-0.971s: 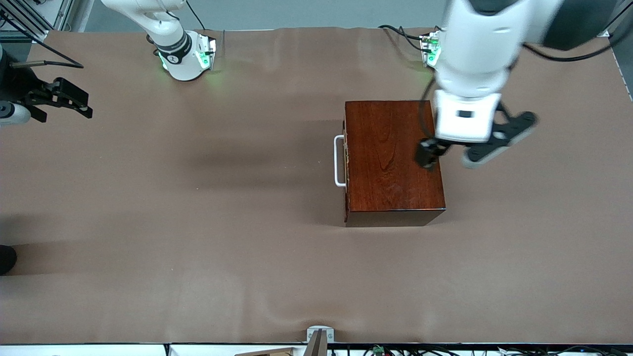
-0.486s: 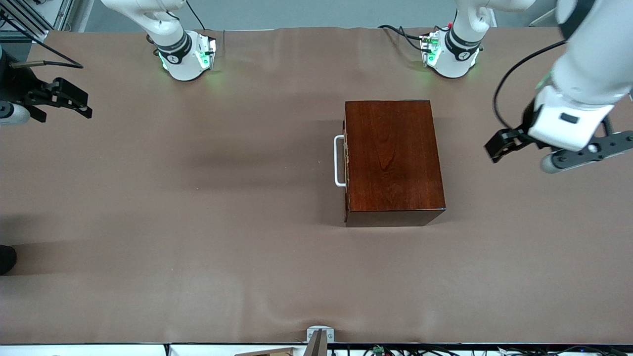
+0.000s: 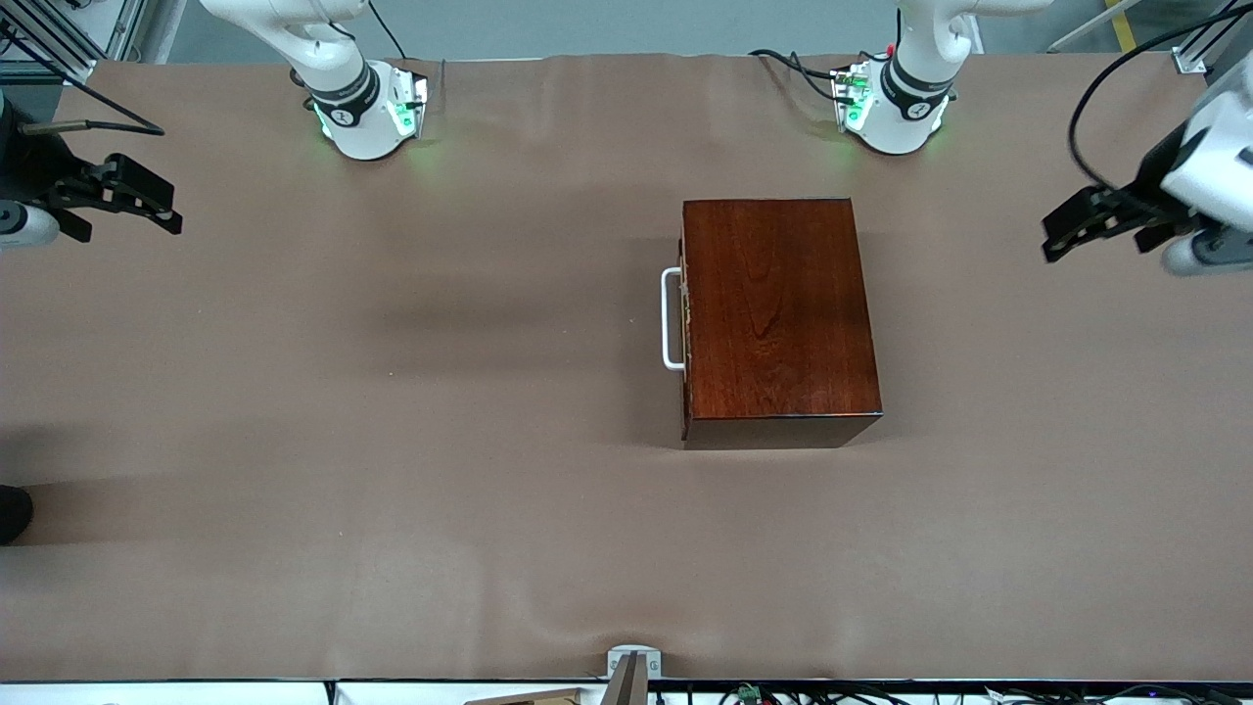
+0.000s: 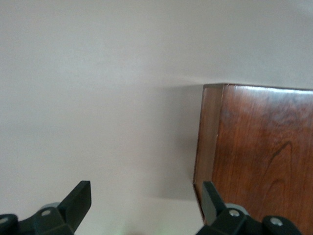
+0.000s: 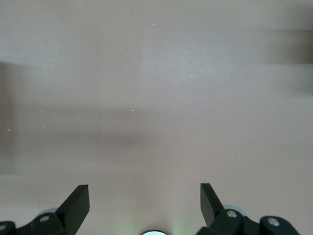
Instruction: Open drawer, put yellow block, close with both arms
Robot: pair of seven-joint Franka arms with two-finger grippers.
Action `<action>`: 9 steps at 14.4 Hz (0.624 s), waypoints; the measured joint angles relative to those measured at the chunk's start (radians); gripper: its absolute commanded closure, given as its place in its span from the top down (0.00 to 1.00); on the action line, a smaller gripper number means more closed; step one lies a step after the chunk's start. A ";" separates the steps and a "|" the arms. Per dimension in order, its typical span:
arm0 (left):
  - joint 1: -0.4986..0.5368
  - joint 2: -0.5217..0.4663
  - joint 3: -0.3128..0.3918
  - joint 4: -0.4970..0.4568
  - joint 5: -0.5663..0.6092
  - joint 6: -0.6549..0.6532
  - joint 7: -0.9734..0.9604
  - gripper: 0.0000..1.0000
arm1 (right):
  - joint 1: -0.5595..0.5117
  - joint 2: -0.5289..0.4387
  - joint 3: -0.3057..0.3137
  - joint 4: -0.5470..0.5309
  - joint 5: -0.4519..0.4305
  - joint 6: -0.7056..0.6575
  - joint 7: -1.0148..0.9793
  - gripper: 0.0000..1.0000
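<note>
The dark mahogany box (image 3: 778, 308) stands in the middle of the table, its drawer (image 3: 684, 323) pushed in flush. Only the white bar handle (image 3: 672, 319) sticks out, toward the right arm's end. My left gripper (image 3: 1067, 227) hangs open over bare table at the left arm's end, apart from the box. The left wrist view shows the left gripper (image 4: 145, 200) with nothing between its fingers and a corner of the box (image 4: 259, 152). At the table's other end my right gripper (image 3: 132, 211) waits open. In the right wrist view the right gripper (image 5: 145, 200) is over bare tabletop. The yellow block is out of view.
The two arm bases (image 3: 367, 113) (image 3: 896, 103) glow green along the table edge farthest from the front camera. A small metal bracket (image 3: 633, 664) sits at the nearest edge. A dark object (image 3: 12, 511) pokes in at the right arm's end.
My left arm has swung off the top of the box and out toward its own end of the table. The right arm and the box have not moved.
</note>
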 measured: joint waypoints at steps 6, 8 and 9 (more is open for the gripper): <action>0.038 -0.094 -0.046 -0.093 -0.023 0.001 0.005 1.00 | 0.000 0.000 0.000 0.000 0.000 -0.004 0.000 1.00; 0.042 -0.099 -0.046 -0.087 -0.023 0.002 0.034 1.00 | 0.000 0.000 -0.001 0.000 0.000 -0.004 0.000 1.00; 0.043 -0.099 -0.045 -0.082 -0.023 0.002 0.046 1.00 | -0.001 0.000 -0.002 0.000 0.000 -0.004 0.000 1.00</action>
